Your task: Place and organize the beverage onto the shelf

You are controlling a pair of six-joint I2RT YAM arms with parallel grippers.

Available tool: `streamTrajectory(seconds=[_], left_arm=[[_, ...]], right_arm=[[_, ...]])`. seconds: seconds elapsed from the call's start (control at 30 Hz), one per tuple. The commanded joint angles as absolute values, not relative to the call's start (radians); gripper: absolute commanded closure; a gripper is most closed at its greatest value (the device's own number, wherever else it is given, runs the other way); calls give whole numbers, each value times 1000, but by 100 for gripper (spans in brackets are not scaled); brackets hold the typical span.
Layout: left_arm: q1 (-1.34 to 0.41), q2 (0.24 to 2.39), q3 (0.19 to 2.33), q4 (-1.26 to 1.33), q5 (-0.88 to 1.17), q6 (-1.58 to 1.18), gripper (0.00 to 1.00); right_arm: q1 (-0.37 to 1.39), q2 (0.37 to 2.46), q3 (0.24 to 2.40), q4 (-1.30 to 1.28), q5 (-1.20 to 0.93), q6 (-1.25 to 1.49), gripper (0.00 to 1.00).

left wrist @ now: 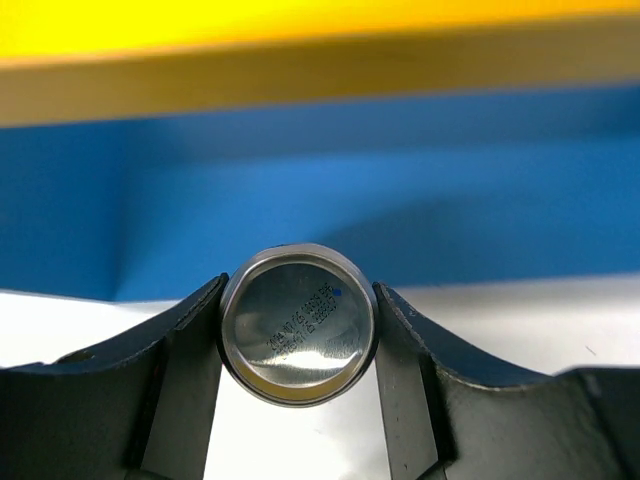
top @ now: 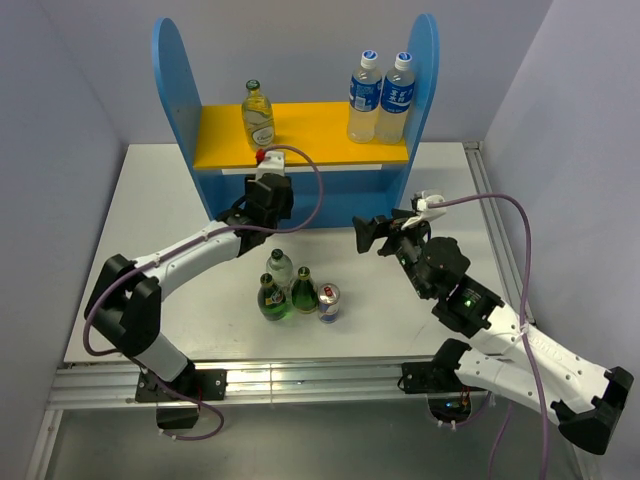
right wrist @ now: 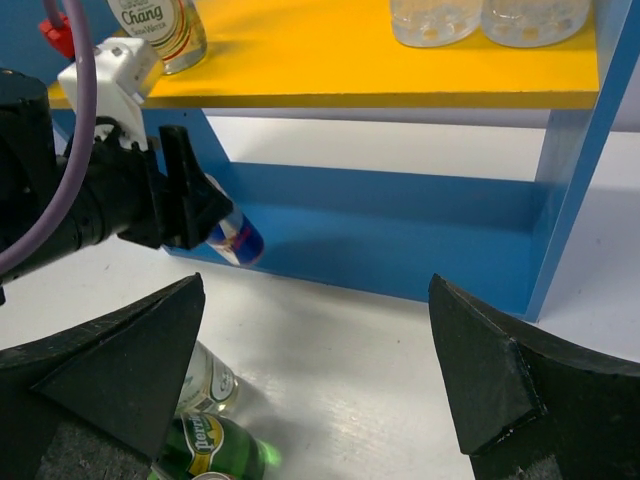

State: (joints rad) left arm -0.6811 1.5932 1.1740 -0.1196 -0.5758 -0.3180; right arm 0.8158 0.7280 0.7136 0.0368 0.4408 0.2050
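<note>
The slim blue-and-silver can (right wrist: 238, 242) is pinched sideways by the left gripper (left wrist: 300, 300) at the blue two-level shelf (top: 172, 70)'s lower bay, right gripper (top: 385, 230) spread empty, so it could be sent rolling if released like that.

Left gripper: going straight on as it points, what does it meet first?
The left gripper, shut on a can, points under the yellow board into the shelf. The way looks free up to the blue back wall, probably met first; depth is unclear.
</note>
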Motion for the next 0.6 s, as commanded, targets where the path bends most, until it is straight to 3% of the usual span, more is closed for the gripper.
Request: streamTrajectory(seconds=[0.0, 0.57], left_arm=[[-637, 1529, 1141, 31, -643, -322, 100], [-486, 1522, 919, 334, -721, -356, 100]], right_arm=[[822, 732, 713, 75, 430, 216, 0], [822, 772, 710, 81, 396, 225, 0]])
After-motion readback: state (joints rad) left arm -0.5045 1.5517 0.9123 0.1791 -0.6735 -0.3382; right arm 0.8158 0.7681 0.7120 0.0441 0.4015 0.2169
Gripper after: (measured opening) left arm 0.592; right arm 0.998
